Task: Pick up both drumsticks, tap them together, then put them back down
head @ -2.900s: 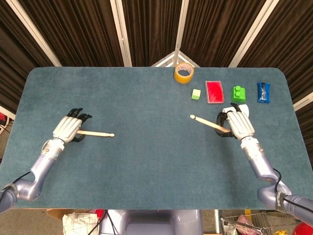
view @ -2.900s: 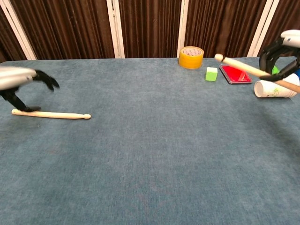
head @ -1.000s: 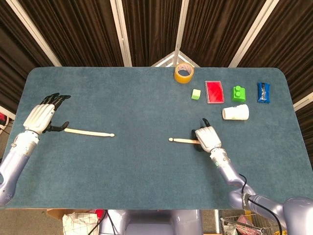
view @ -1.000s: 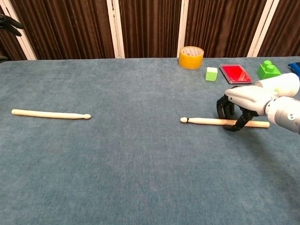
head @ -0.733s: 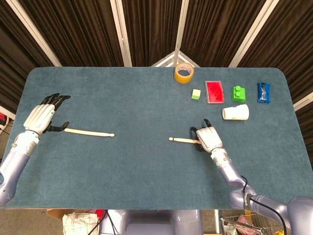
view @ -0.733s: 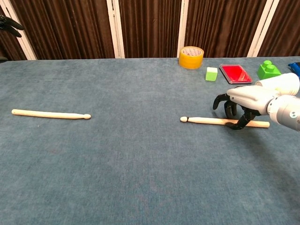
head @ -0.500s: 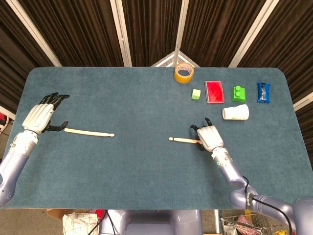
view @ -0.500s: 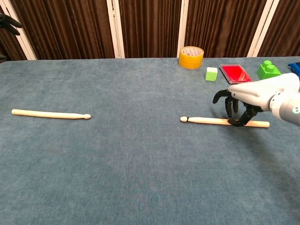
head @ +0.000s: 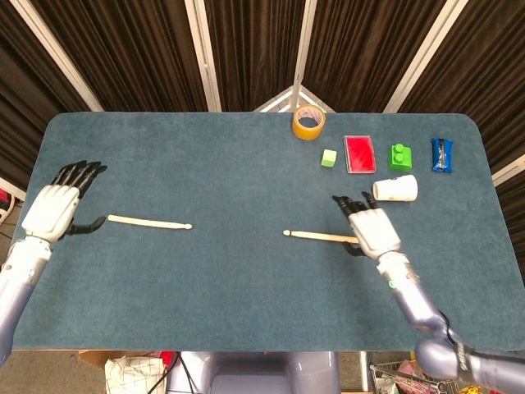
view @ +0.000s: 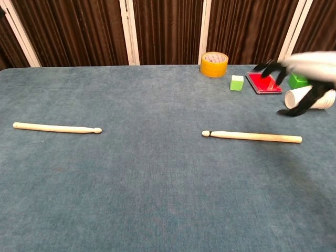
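Observation:
Two pale wooden drumsticks lie flat on the blue-grey table (head: 246, 180). The left drumstick (head: 149, 222) (view: 56, 128) rests with its tip pointing right. My left hand (head: 56, 208) hovers just beyond its butt end, fingers spread and holding nothing; the chest view does not show this hand. The right drumstick (head: 321, 236) (view: 252, 136) lies with its tip pointing left. Above its butt end my right hand (head: 373, 228) (view: 304, 71) is lifted off the stick, fingers apart and empty, blurred in the chest view.
Along the far right of the table stand a yellow tape roll (head: 308, 123), a small green cube (head: 329, 158), a red flat box (head: 359, 153), a green brick (head: 399, 156) and a blue packet (head: 442, 154). A white paper cup (head: 395, 189) lies on its side near my right hand.
My right hand has let go of the right drumstick, opened and risen away to the right. The left hand has drawn back left from its stick. Both sticks lie still.

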Controlling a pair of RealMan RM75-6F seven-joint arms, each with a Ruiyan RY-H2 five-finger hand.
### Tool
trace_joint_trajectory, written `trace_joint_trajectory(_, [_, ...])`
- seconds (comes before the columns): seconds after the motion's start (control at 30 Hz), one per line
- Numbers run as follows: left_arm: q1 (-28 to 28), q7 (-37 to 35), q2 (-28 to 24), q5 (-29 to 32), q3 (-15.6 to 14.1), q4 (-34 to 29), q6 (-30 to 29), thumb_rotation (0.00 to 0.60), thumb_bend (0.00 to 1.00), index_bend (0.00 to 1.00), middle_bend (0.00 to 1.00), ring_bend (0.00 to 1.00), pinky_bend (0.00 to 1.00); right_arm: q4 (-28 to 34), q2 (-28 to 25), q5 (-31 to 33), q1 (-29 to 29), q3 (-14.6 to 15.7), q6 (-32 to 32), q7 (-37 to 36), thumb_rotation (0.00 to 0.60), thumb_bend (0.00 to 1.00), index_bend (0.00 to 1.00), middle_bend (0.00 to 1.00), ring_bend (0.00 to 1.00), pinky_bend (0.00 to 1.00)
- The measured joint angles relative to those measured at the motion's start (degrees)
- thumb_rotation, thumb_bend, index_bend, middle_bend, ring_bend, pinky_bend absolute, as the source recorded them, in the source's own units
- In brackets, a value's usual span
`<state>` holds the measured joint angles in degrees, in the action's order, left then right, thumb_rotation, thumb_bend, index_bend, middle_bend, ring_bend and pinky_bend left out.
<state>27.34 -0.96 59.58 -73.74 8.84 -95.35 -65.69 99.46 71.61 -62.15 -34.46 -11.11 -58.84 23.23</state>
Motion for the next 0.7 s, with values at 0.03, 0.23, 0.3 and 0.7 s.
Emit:
trace_joint_trajectory(0.03, [-1.27, 1.67, -0.09, -0.88, -0.84, -1.22, -2.02, 0.600, 0.33, 0.09, 0.03, 0.00, 0.00, 1.50, -1.29, -1.04, 1.58, 0.24, -2.67, -0.53, 0.600, 0.29, 0.01, 0.11, 0.21, 0.04])
trace_joint_trajectory(0.23, [-7.94, 10.06, 0.36, -5.59, -5.18, -5.58, -12.03, 0.600, 0.33, 0.09, 0.02, 0.00, 0.00, 5.39, -6.02, -9.07, 10.63, 3.00, -15.31, -6.08, 0.600, 0.27, 0.00, 0.06, 0.16, 0.04])
trace_joint_trajectory(0.3, [-9.90, 11.07, 0.78, -7.21, -6.22, -6.11, -15.04, 0.600, 0.33, 0.09, 0.01, 0.00, 0.00, 5.37, -7.77, -12.59, 14.04, 5.06, -18.78, -8.07, 0.600, 0.26, 0.00, 0.03, 0.13, 0.04])
trace_joint_trajectory(0.7, [-20.78, 11.26, 4.99, -16.05, -11.60, -0.38, -28.02, 0.600, 0.33, 0.09, 0.00, 0.00, 0.00, 0.95, -15.96, -20.15, 26.25, 11.76, -30.47, -11.62, 0.600, 0.23, 0.00, 0.03, 0.12, 0.04])
